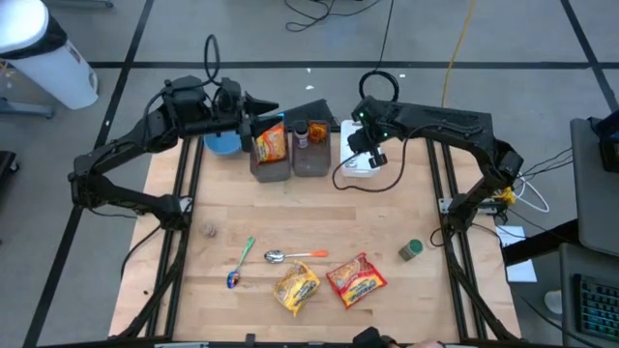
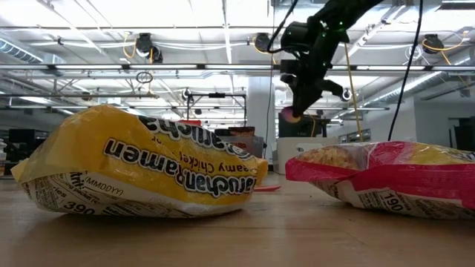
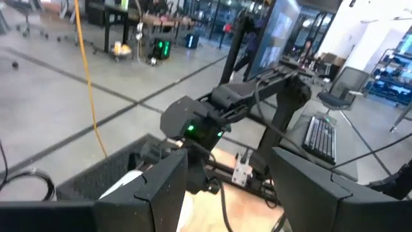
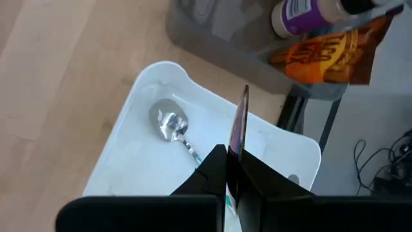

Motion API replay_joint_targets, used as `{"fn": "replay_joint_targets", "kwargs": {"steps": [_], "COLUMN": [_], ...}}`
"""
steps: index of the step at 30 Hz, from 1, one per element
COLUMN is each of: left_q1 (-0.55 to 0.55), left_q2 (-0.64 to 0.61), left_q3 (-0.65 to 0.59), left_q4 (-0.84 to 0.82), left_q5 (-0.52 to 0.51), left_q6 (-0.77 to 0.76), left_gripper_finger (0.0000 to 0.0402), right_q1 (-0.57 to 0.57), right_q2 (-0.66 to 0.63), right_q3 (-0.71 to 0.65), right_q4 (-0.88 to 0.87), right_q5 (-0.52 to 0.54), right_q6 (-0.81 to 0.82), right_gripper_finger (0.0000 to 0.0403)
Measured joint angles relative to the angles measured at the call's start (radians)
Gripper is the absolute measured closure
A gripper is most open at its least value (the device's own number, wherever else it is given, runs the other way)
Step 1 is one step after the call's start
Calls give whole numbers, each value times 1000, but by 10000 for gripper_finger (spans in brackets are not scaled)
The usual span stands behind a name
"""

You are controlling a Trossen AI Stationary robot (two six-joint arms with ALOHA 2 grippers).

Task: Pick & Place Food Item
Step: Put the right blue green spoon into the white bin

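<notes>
Above the white tray (image 4: 129, 161) my right claw (image 4: 235, 151) is pinched on a thin utensil handle (image 4: 241, 122), poised to drop it beside the spoon (image 4: 170, 125). My left claw (image 1: 261, 108) hangs apart over the bin (image 1: 271, 169) holding an orange noodle packet (image 1: 272, 143).

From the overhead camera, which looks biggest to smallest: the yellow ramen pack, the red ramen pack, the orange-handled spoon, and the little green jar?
1. Red ramen pack and yellow ramen pack: about alike.
2. Orange-handled spoon: long but thin.
3. Green jar: smallest.
</notes>
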Motion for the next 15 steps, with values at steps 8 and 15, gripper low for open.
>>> {"fn": "replay_joint_targets", "kwargs": {"steps": [8,15], "left_q1": [13,14], "left_q2": [21,21], "left_q3": [-1,0], "left_q4": [26,43], "left_q5": [-7,-7], "left_q6": [5,9], "left_gripper_finger": [172,172], "right_q1": [17,24], "right_q2": [0,0], "right_q3": [-9,-47], "right_q4": [25,42], "right_q5": [0,4], "right_q6": [-45,-56], "right_gripper_finger": [399,399]}}
